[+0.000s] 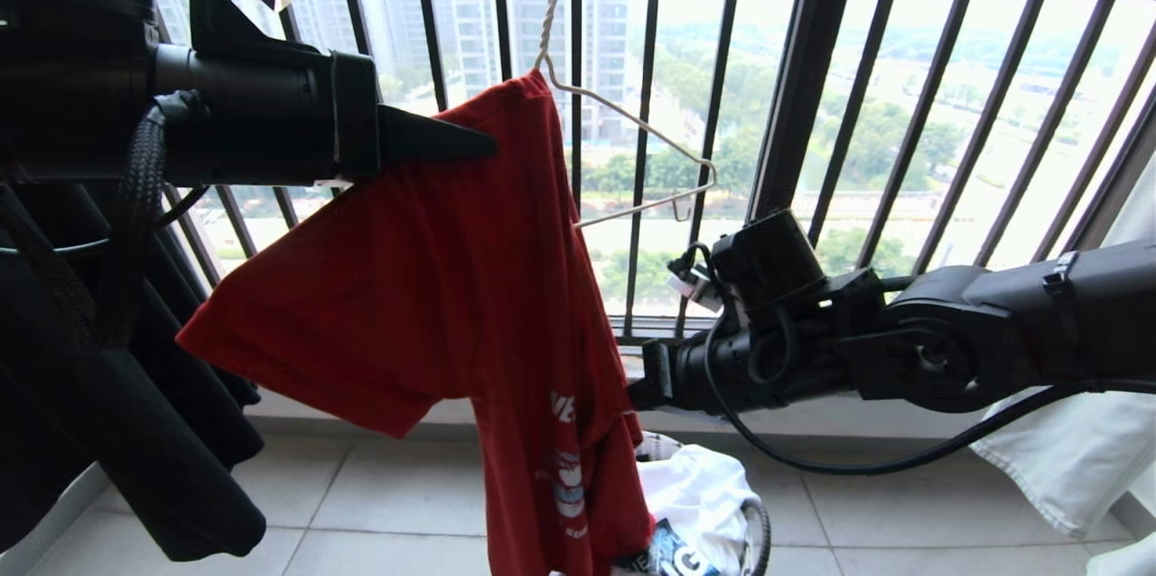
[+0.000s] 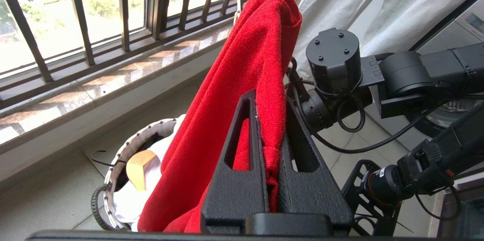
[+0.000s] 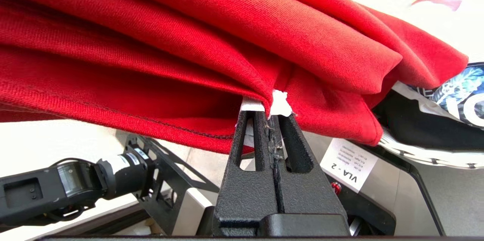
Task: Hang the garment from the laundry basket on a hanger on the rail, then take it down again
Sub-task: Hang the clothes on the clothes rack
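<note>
Red T-shirt half-draped on the wire hanger, pinched by both grippers.

The garment (image 1: 433, 287) is hung over one arm of the hanger (image 1: 632, 129), above the laundry basket (image 2: 113, 180). The left gripper (image 2: 264, 135) is seen with jaws closed on a fold near the shirt's shoulder; the right gripper (image 3: 270, 114) has jaws clamped on a lower fold beside the neckline. It is judged that the hanger could be tilted or dragged by uneven pulling, and thin fabric could slip from the narrow right-hand pinch, so that the shirt is dropped back into the basket.
</note>
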### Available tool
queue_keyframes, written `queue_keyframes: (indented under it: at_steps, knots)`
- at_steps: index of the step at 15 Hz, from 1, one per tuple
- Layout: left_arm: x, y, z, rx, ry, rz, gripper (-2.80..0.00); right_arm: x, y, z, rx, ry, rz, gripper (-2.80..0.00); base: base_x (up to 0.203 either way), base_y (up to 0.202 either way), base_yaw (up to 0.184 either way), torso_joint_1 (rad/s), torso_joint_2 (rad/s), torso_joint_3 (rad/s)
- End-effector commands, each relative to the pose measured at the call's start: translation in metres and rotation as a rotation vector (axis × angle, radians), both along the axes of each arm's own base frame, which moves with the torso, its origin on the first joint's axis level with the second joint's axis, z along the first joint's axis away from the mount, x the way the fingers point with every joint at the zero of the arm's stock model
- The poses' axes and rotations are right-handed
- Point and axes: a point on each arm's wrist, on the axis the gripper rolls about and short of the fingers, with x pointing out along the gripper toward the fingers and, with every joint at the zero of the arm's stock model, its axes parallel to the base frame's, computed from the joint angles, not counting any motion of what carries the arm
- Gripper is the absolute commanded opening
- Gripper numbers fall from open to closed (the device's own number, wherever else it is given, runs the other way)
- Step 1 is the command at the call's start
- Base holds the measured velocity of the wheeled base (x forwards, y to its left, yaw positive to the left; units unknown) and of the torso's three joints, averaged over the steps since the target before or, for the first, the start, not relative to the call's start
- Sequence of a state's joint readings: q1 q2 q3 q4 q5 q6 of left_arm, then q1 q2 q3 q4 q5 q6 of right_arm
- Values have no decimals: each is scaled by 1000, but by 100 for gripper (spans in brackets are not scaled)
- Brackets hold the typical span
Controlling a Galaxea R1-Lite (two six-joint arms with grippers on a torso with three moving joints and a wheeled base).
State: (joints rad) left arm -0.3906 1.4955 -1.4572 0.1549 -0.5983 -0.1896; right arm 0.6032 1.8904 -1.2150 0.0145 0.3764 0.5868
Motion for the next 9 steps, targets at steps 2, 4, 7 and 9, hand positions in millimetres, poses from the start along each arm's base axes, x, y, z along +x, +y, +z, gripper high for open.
queue_keyframes:
  at_steps: [2,4,7,9]
  knots:
    - [5,-2,-4,7,15,-4,-280,-5,-5,16,-4,-45,-20,-280,0,0,0,0,0,0]
    - [6,-3,-5,9,18,-4,-280,-2,-9,18,-16,-66,-46,-280,0,0,0,0,0,0]
    - [4,-2,-4,5,19,-3,-280,14,-22,18,-27,-83,-104,-280,0,0,0,0,0,0]
    - [4,-2,-4,3,19,-4,-280,24,-36,23,-42,-121,-150,-280,0,0,0,0,0,0]
